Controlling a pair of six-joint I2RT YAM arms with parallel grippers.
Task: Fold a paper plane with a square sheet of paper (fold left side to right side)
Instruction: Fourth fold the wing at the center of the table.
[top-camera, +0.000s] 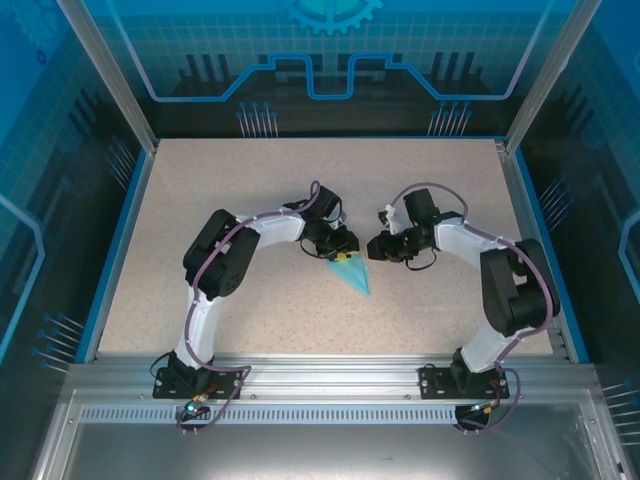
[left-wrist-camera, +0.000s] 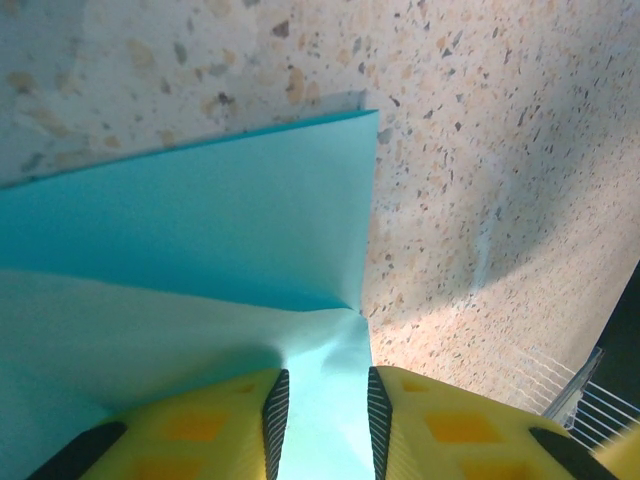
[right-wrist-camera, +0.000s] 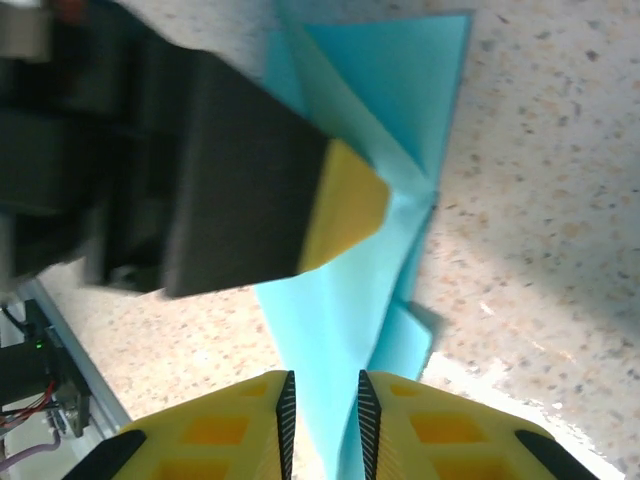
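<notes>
Yellow fingers (left-wrist-camera: 440, 425) straddle a folded blue paper (left-wrist-camera: 200, 220) near the middle of the table (top-camera: 200, 200).
Only the left arm is over the paper's wide end, while its point aims toward the near right corner. Left gripper (left-wrist-camera: 322, 385): jaws a little apart, paper showing in the narrow gap, one tip down on the paper. Right gripper (right-wrist-camera: 324, 390): jaws also slightly parted, raised beside the paper, with nothing between them.
</notes>
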